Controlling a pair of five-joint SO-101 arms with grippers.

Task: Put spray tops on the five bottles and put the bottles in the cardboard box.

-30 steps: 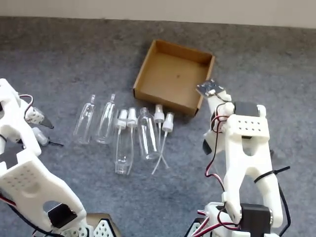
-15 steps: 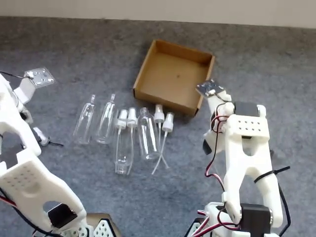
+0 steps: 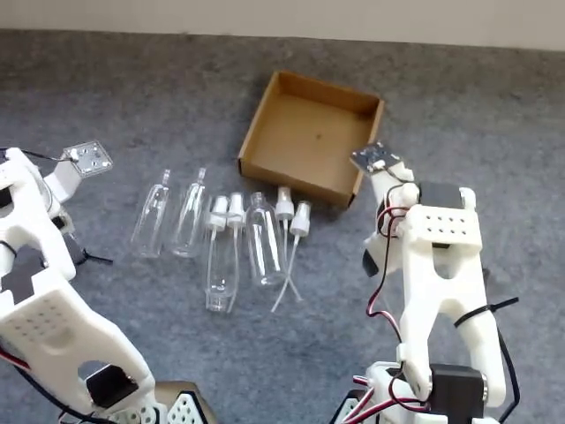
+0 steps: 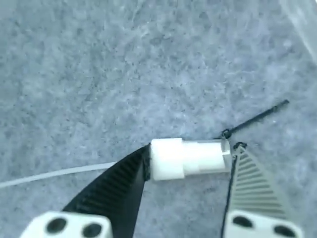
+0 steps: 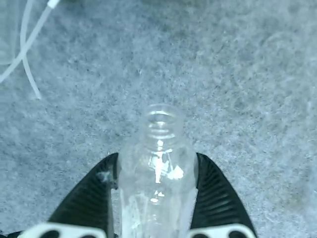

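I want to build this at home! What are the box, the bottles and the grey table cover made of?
Box: brown cardboard, dull, with folded walls. Bottles: probably clear plastic, shiny; you can see the cover through them. Cover: looks like felt or carpet, fuzzy and speckled.

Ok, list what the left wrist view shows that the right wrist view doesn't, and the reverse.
Left wrist view: a white spray top between the open left jaws, its thin tube trailing off to one side, and a thin black wire lying on the carpet beyond it.
Right wrist view: a clear bottle with an open neck, clamped between the right jaws, and loose tubes of other spray tops farther off.
Both: the grey carpet and a pair of jaws with a thing between them.
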